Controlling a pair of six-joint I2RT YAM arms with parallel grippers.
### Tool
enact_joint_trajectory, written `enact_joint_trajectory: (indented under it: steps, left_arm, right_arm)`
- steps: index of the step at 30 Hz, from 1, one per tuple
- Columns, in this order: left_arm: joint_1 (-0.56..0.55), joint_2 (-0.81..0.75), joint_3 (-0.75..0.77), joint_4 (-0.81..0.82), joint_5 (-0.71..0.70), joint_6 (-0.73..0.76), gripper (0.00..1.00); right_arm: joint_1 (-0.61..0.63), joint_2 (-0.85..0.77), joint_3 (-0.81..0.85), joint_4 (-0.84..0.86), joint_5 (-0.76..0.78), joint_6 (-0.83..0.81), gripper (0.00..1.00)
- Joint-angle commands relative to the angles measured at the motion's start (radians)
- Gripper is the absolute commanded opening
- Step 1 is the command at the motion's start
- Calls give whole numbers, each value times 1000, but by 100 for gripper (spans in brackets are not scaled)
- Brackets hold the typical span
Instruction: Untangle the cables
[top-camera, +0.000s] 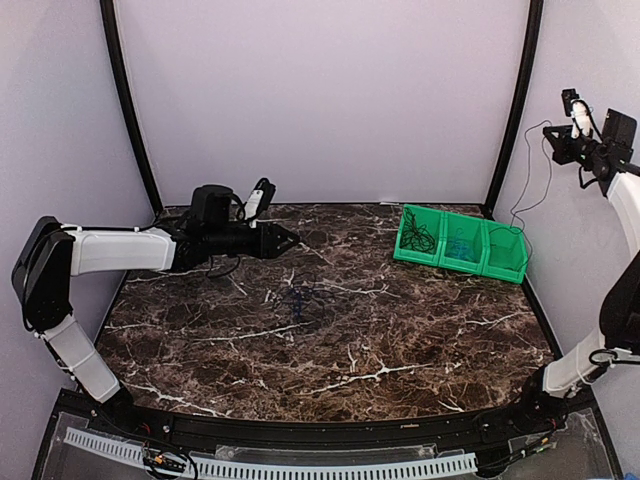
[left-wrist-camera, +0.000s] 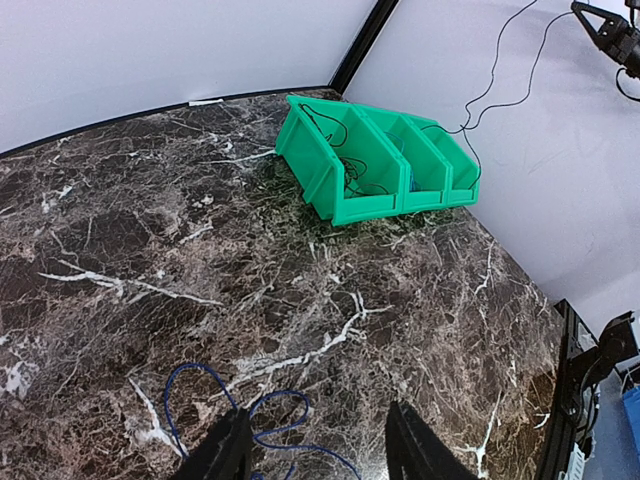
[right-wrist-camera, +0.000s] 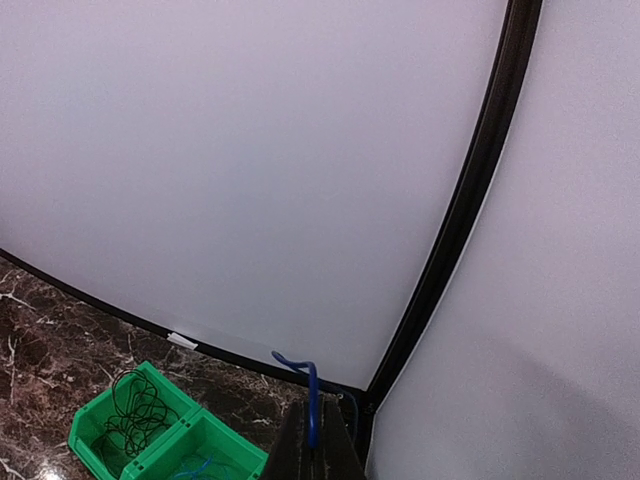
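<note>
A small clump of thin blue and black cables (top-camera: 298, 303) lies on the marble table (top-camera: 400, 340) near its middle. My left gripper (top-camera: 290, 239) hovers above and behind the clump, open and empty. In the left wrist view, blue loops (left-wrist-camera: 262, 415) lie on the table by the left finger (left-wrist-camera: 225, 452). My right gripper (top-camera: 552, 133) is raised high at the back right, shut on a blue cable (right-wrist-camera: 313, 400). A thin strand (top-camera: 522, 190) hangs from it down to the green bin (top-camera: 505, 270). The strand also shows in the left wrist view (left-wrist-camera: 490, 85).
The green three-compartment bin (left-wrist-camera: 330, 190) stands at the back right of the table. Black cables (right-wrist-camera: 135, 415) lie in its left compartment and blue ones (right-wrist-camera: 200, 468) in the middle one. Walls and black frame posts (top-camera: 508, 110) enclose the table.
</note>
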Motion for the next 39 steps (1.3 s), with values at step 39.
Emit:
enact_joint_trajectory:
  steps: [39]
  left_arm:
    - [-11,1,18,-18,18,19,48]
  right_arm:
    - [68,48,-46,29,45,4,0]
